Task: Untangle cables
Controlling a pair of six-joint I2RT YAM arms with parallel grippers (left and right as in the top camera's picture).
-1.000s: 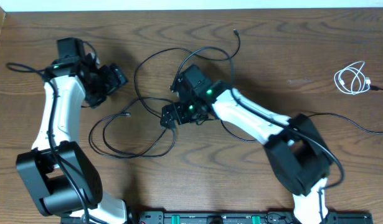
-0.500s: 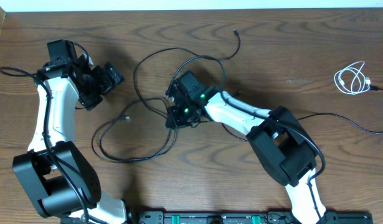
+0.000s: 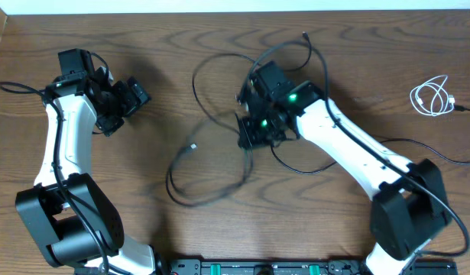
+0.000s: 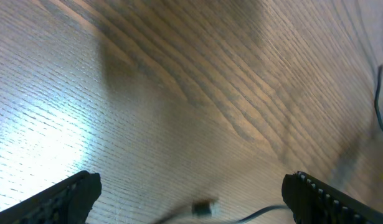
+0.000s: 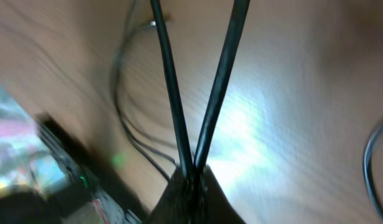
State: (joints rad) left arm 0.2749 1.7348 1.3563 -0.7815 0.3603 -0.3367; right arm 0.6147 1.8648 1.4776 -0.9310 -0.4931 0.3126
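The right end effector (image 3: 248, 136) pinches shut on two strands of the thin black cord (image 5: 169, 74) at mid-tabletop (image 3: 219, 244), loose loops sprawling beside it. The left end effector (image 3: 128, 101) hangs wide apart, and the coiled white cord (image 3: 433, 98) lies far right.

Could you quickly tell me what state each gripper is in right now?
Left gripper: open, empty.
Right gripper: shut on the black cord.

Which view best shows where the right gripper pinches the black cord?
Right wrist: two strands of the black cord converge into the shut right gripper. Overhead shows its loops, but the gripper body hides the pinch. Left wrist catches only a blurred stretch at the bottom edge and another at the right edge.
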